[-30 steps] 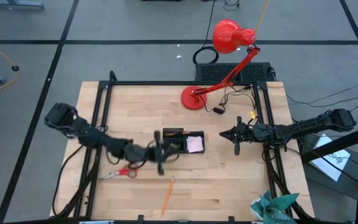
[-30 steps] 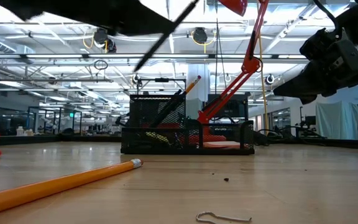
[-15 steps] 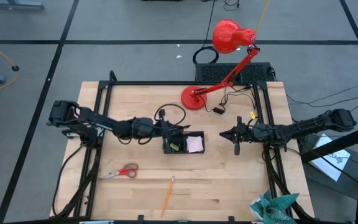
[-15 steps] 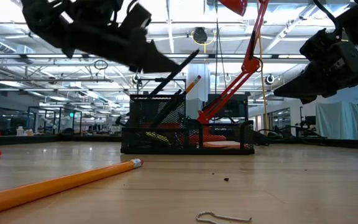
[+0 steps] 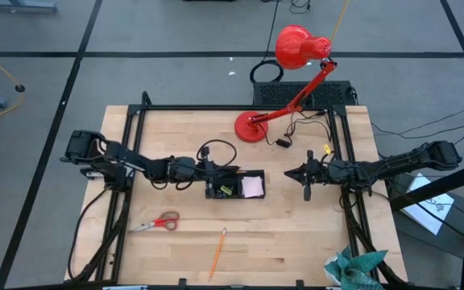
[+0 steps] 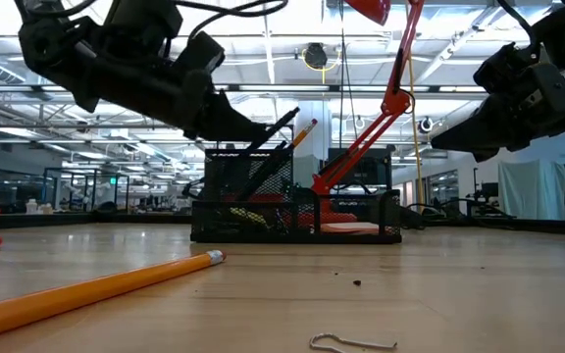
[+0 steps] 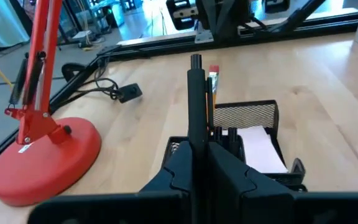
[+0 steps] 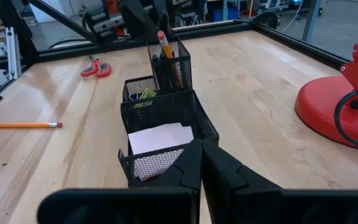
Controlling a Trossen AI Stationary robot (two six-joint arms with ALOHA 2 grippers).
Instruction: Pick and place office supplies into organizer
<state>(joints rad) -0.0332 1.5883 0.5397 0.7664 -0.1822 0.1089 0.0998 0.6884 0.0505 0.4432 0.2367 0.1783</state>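
Over the organizer (image 5: 234, 184), the left fingers (image 7: 229, 165) clamp a dark pen (image 7: 196, 106).

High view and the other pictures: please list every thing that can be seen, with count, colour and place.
organizer: one, black mesh, middle of the table.
black pen: one, held at a slant above the organizer's tall cup.
pencil in the cup: one, orange, standing in the tall cup.
sticky notes: one pad, pale pink, in the organizer's right compartment.
small bits: yellow-green, count unclear, in the low middle compartment.
scissors: one pair, red handles, table front left.
loose pencil: one, orange, front of the table.
desk lamp: one, red, back of the table.
table: one, light wood.
left gripper: jaws shut on the black pen.
right gripper: jaws shut, empty, right of the organizer.
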